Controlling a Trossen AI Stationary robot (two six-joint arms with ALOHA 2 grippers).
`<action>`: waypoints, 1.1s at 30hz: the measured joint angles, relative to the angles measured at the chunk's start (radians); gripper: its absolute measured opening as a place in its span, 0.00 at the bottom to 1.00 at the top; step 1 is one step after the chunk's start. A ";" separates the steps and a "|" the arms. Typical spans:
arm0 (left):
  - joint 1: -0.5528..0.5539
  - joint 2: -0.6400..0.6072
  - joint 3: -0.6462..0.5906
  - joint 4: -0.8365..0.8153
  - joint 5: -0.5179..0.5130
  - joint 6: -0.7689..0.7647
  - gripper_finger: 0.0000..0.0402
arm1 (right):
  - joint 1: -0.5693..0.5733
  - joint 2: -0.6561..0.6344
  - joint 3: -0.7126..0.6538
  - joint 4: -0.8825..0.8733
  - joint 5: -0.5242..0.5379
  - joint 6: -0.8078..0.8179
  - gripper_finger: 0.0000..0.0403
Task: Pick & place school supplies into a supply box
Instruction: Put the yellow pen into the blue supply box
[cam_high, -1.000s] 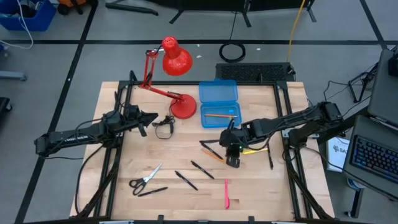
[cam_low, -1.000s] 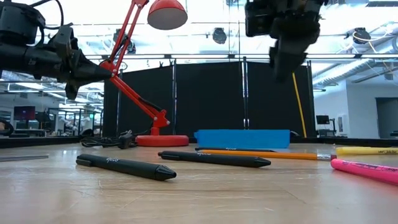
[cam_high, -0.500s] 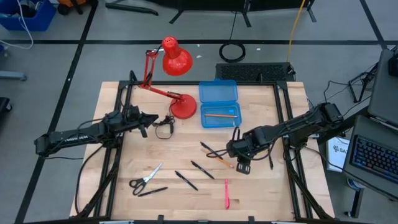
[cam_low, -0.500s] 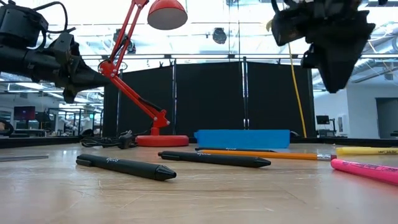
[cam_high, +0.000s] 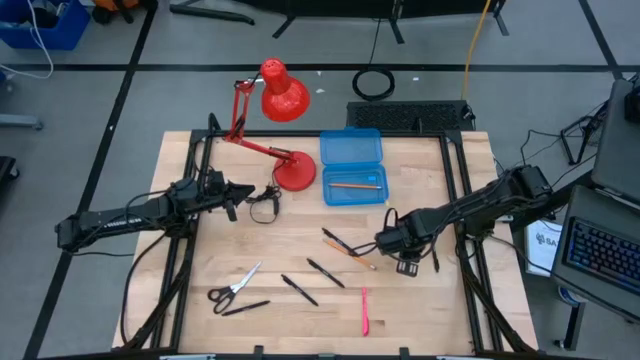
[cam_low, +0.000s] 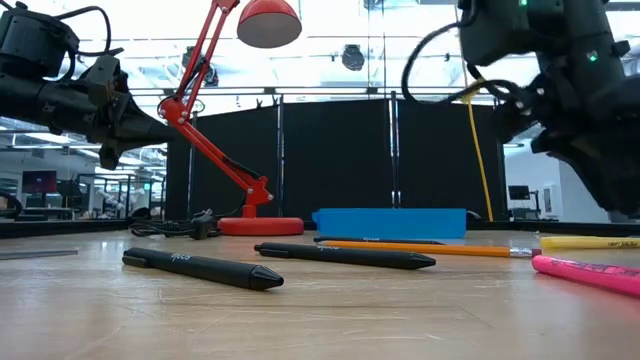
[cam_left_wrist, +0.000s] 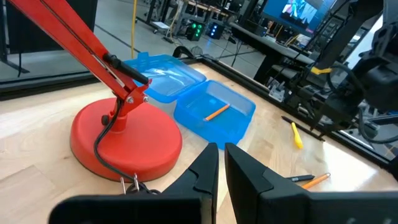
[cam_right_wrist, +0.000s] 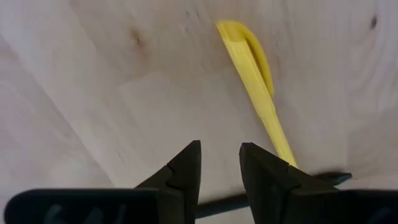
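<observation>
My right gripper (cam_high: 405, 264) hovers open, pointing down at the table's right half. In its wrist view its fingers (cam_right_wrist: 219, 168) stand just short of the yellow marker (cam_right_wrist: 258, 93), which lies flat on the wood. The open blue supply box (cam_high: 354, 168) sits at the far middle with an orange pencil (cam_high: 351, 185) inside. Several black pens (cam_high: 325, 272), a second orange pencil (cam_high: 357, 256), a pink pen (cam_high: 364, 311) and the scissors (cam_high: 233, 285) lie on the table. My left gripper (cam_high: 246, 190) waits shut, in the air near the lamp base.
A red desk lamp (cam_high: 284, 130) stands left of the box, its base (cam_left_wrist: 124, 137) right ahead of my left gripper. A small black wire loop (cam_high: 264, 201) lies beside it. One more black pen (cam_high: 435, 262) lies near the right rail. That pen lies right at one end of the marker.
My right gripper has moved toward the table's right edge and come down lower, from over the pens and orange pencil to over the yellow marker. Nothing on the table has moved.
</observation>
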 joint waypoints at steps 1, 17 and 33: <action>0.000 0.000 0.000 0.000 0.000 0.000 0.08 | 0.000 0.000 -0.004 0.002 0.002 -0.001 0.26; 0.000 0.000 0.000 0.001 -0.001 -0.004 0.08 | -0.039 0.000 -0.006 0.013 0.137 -0.062 0.47; 0.000 0.000 0.000 0.001 -0.001 0.000 0.08 | -0.057 0.000 -0.006 0.039 0.215 -0.135 0.48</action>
